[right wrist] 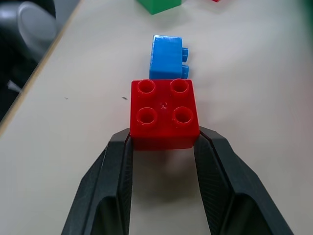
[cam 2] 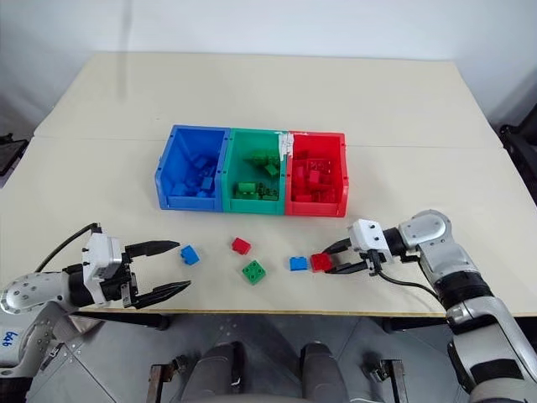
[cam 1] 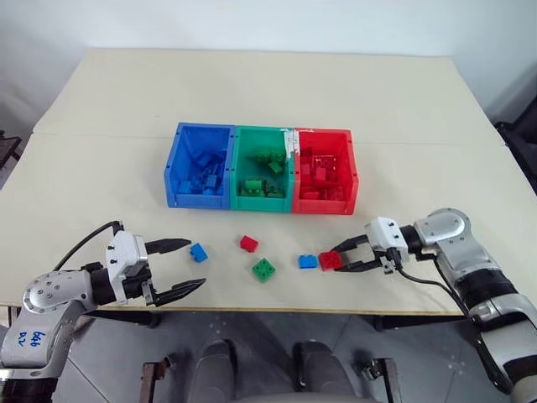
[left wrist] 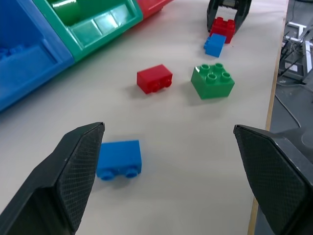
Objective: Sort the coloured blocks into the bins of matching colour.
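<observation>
Right gripper clamped on red block, touching a blue block. Left gripper spread wide, empty, above table.

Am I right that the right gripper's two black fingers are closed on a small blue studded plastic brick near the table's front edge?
Not quite: the right gripper is closed on a small red studded plastic brick, as the right wrist view shows. The small blue studded plastic brick lies just beyond it, outside the fingers.
</observation>
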You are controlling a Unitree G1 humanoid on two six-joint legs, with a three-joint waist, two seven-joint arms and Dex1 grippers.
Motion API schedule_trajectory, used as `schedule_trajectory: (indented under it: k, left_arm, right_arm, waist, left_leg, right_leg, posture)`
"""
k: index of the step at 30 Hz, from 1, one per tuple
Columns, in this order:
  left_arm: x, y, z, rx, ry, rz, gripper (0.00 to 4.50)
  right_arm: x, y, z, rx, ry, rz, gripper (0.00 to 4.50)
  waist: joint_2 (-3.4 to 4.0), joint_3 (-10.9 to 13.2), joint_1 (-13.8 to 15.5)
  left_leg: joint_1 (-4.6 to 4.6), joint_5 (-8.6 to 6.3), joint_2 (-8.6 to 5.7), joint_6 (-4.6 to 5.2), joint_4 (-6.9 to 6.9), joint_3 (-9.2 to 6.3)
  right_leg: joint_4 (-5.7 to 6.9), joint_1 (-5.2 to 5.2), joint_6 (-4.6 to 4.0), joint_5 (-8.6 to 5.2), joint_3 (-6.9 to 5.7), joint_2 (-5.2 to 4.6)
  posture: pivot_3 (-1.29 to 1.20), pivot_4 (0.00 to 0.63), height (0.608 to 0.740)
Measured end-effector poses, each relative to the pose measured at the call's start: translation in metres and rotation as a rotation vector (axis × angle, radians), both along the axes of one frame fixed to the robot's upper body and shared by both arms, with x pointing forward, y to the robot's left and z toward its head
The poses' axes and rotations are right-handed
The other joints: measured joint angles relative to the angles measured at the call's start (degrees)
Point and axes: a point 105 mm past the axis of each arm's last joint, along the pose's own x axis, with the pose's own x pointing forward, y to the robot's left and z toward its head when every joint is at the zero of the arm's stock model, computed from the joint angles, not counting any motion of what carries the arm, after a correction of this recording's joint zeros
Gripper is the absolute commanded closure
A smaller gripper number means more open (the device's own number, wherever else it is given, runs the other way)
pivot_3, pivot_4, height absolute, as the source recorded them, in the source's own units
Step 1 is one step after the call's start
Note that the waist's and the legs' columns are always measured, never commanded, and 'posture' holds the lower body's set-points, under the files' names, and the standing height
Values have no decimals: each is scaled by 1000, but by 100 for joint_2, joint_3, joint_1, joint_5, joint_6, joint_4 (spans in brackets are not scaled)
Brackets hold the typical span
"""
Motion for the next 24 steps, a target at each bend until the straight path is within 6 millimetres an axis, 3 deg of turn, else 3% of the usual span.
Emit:
schedule_trajectory:
  k: [4, 9, 12, 17, 21, 24]
  left_arm:
    - [17, -13, 24, -106, -68, 20, 0]
    - [23, -23, 34, -154, -94, 28, 0]
    - [23, -24, 33, -153, -86, 26, 0]
    - [24, -25, 34, -154, -90, 30, 0]
    - [22, -25, 29, -152, -73, 31, 0]
    - [21, -28, 25, -137, -59, 14, 0]
  right_arm:
    - [24, 8, 66, 245, -133, -212, 3090]
    - [59, 15, 110, 359, -263, -400, 3090]
    - [78, 16, 108, 348, -245, -511, 3090]
    - [95, 20, 107, 361, -224, -598, 1415]
    - [91, 15, 109, 371, -224, -608, 35]
    - [73, 6, 100, 357, -200, -564, 10]
  waist:
    - [1, 0, -57]
    - [1, 0, -91]
    - [1, 0, -74]
    - [1, 1, -46]
    - [1, 1, -20]
    - [1, 1, 26]
  left_leg:
    - [3, -1, 16, -5, 4, 7]
    - [3, 3, 32, -29, -1, 9]
    - [-3, 2, 35, -39, 0, 15]
    - [-9, -6, 37, -40, -2, 40]
    - [-9, -14, 40, -39, -3, 49]
    - [-11, -21, 39, -34, -1, 47]
  right_leg:
    - [1, -2, -6, 5, 0, 13]
    - [8, -16, -9, 7, 0, 34]
    - [6, -24, -9, 7, 4, 38]
    - [4, -41, -8, 7, 17, 36]
    - [-1, -43, -8, 7, 17, 37]
    - [-9, -38, -8, 7, 16, 36]
  posture:
    - [0, 150, 740]
    - [0, 150, 740]
    - [0, 150, 740]
    - [0, 150, 740]
    - [0, 150, 740]
    - [0, 150, 740]
